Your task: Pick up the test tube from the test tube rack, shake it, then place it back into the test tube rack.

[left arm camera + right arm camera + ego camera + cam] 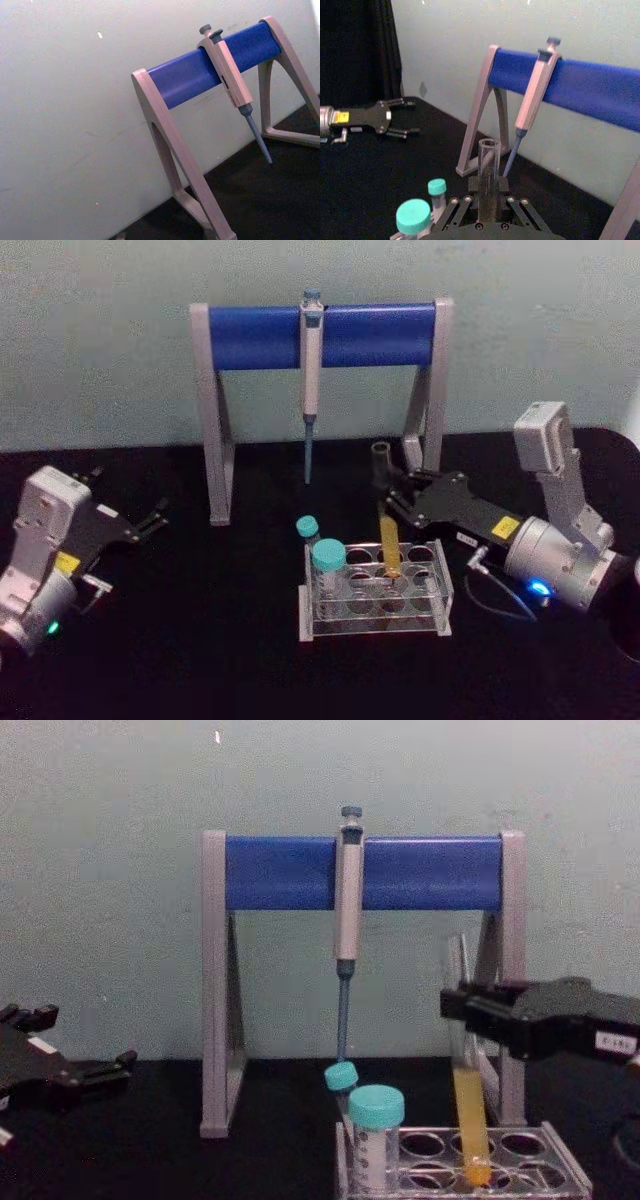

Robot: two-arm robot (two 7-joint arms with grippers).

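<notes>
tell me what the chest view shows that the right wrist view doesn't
Chest view alone: the yellow liquid in the test tube, and its lower end in the test tube rack. Right wrist view alone: the tube's open mouth and a dark curtain. Both: the right gripper shut on the tube, the open left gripper, the stand, the pipette, the teal-capped tubes.
</notes>
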